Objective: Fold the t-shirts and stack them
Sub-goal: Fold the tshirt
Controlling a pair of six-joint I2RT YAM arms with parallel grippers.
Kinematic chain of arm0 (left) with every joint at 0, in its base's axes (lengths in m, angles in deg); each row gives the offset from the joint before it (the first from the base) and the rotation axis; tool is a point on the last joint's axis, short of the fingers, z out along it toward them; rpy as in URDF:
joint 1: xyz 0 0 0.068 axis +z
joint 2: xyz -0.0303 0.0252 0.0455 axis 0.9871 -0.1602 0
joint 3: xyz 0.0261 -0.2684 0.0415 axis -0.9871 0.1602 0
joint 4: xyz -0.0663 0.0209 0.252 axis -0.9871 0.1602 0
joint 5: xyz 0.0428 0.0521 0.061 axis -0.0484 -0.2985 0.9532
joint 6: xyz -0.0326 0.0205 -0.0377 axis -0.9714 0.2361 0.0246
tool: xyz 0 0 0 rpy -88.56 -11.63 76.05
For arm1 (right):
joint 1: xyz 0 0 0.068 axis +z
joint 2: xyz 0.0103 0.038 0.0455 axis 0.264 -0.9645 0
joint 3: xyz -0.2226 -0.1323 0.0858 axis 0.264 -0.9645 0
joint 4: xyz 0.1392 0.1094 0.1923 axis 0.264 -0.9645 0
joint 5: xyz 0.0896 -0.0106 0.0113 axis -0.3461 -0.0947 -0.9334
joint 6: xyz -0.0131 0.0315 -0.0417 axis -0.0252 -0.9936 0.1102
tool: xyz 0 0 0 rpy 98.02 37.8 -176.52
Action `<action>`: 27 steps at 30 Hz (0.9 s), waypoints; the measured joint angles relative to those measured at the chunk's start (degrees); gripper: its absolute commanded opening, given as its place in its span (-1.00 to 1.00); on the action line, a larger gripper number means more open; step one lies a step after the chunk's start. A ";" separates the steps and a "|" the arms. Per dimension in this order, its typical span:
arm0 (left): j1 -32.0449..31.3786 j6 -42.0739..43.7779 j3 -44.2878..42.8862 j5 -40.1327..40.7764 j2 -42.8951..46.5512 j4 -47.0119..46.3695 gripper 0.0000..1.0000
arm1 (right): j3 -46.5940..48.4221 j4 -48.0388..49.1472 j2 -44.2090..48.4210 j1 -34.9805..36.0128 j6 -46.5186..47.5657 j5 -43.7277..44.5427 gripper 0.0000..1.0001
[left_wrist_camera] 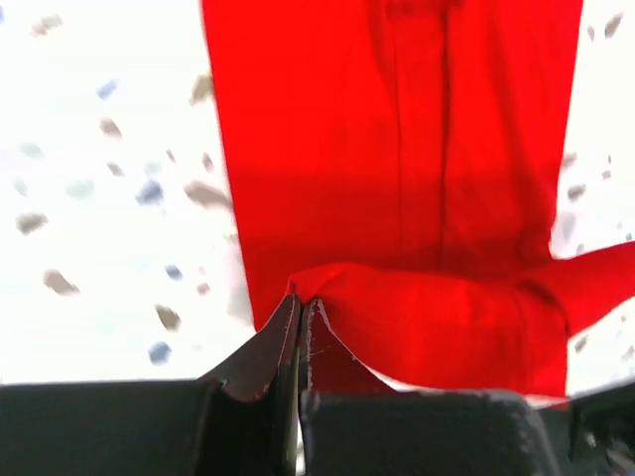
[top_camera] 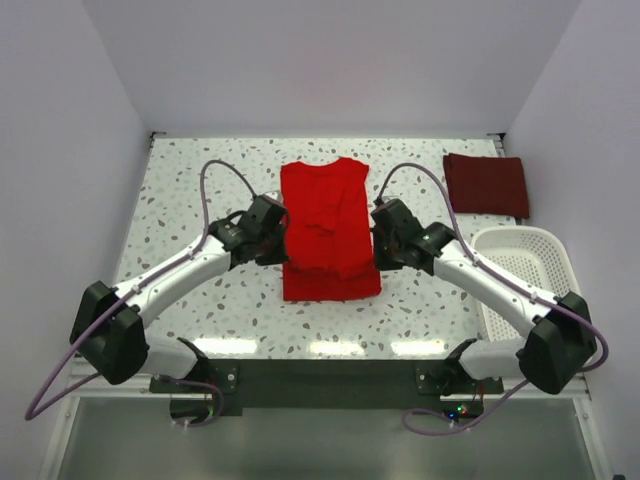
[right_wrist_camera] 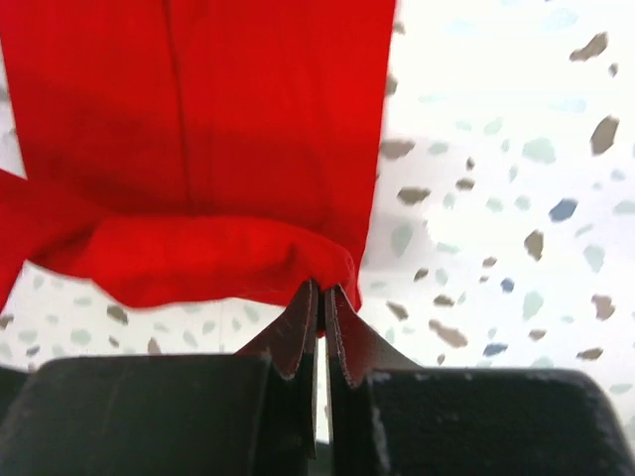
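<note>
The bright red t-shirt [top_camera: 325, 215] lies lengthwise at the table's middle, its near part lifted and doubled over. My left gripper [top_camera: 283, 232] is shut on the shirt's left edge; in the left wrist view the red cloth [left_wrist_camera: 417, 327] bunches at my closed fingertips [left_wrist_camera: 303, 302]. My right gripper [top_camera: 375, 238] is shut on the shirt's right edge; in the right wrist view the cloth [right_wrist_camera: 218, 258] hangs from my fingertips [right_wrist_camera: 322, 290]. The dark maroon t-shirt [top_camera: 486, 184] lies folded at the back right.
A white slatted basket [top_camera: 525, 270] stands at the right edge, beside my right arm. The speckled tabletop [top_camera: 190, 190] stretches left of the shirt. White walls close the back and sides.
</note>
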 measured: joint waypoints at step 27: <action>10.10 9.57 -5.88 4.61 -21.53 -19.39 -0.85 | 7.52 19.87 -24.79 -12.31 10.60 -5.99 -1.00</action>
